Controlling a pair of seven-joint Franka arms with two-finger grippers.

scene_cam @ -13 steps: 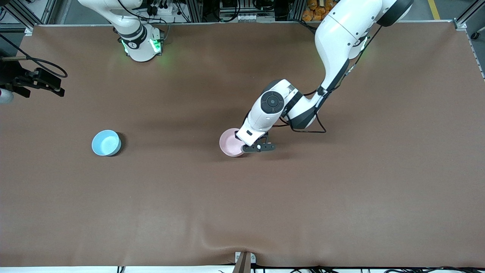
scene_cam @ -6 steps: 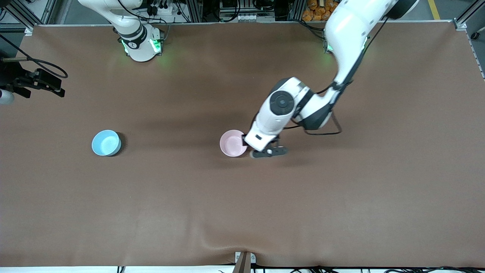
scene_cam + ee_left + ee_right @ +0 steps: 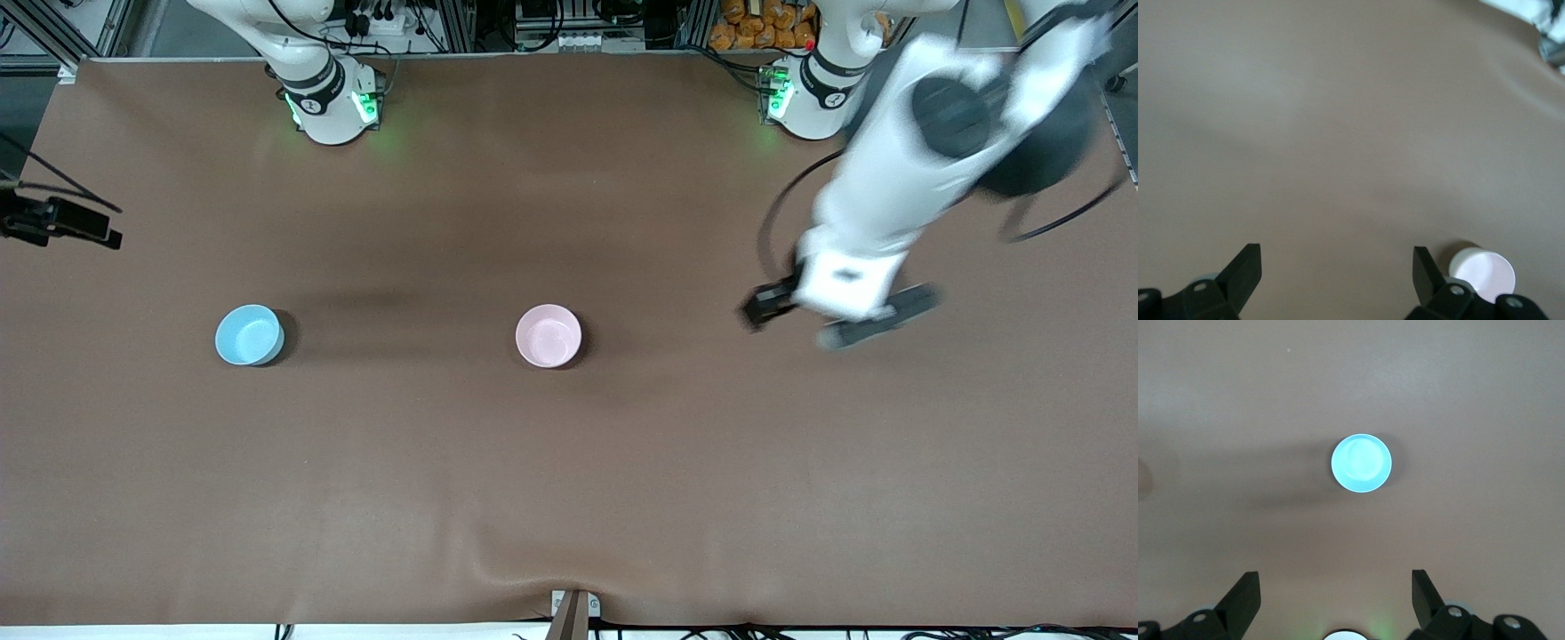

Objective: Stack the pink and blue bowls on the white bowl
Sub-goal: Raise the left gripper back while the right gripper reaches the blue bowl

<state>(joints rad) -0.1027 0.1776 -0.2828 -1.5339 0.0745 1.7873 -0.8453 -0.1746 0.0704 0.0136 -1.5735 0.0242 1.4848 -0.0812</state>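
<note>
Pink bowl (image 3: 548,335) mid-table, blue bowl (image 3: 249,334) apart, left pincer (image 3: 831,318) wide, right pincer (image 3: 1335,603) wide above.

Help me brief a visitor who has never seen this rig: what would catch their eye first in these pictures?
Probably the left arm, its open left gripper blurred in the air over bare table toward its own end. Next, two small bowls on the brown surface: the pink bowl mid-table, with white showing under it in the left wrist view, and the blue bowl toward the right arm's end. The open right gripper hangs high above the blue bowl.
</note>
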